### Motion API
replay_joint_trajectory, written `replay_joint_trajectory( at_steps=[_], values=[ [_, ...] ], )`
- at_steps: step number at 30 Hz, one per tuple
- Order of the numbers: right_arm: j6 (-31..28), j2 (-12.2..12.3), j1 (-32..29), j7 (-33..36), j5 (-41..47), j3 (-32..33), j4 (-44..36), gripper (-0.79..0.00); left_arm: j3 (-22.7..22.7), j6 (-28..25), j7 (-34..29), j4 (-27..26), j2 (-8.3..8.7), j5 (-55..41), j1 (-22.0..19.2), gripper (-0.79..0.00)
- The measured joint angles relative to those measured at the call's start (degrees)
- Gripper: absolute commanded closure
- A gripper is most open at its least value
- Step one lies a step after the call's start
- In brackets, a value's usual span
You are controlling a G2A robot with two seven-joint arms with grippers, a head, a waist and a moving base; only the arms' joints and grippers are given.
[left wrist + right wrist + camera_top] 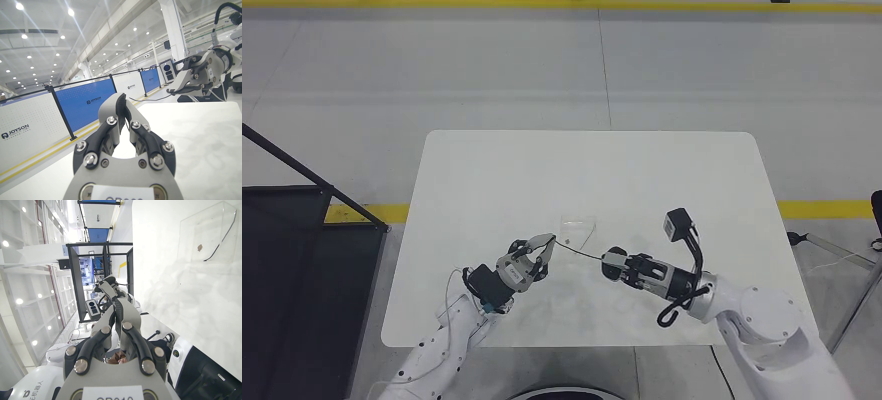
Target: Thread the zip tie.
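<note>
A thin black zip tie point(580, 252) is stretched in the air above the white table point(662, 180), near its middle. My left gripper point(547, 242) is shut on one end of it. My right gripper point(606, 262) is shut on the other end, a short way to the right. In the left wrist view the zip tie point(151, 99) runs from my left gripper point(122, 98) across to the right gripper point(170, 92). In the right wrist view my right gripper point(115, 306) points at the left gripper point(100, 285) just beyond it.
A small clear box point(577, 228) stands on the table just behind the two grippers. In the right wrist view the clear box point(189, 237) holds another black zip tie point(221, 242). A black frame point(302, 230) stands beside the table's left side.
</note>
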Motion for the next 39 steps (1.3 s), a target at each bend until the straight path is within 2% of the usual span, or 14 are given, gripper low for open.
replay_joint_trajectory(
  at_steps=[39],
  values=[
    [0.46, -0.11, 0.85, 0.23, 1.51, -0.23, 0.52, 0.0, 0.0, 0.0, 0.0, 0.0, 0.0, 0.0, 0.0, 0.0]
  ],
)
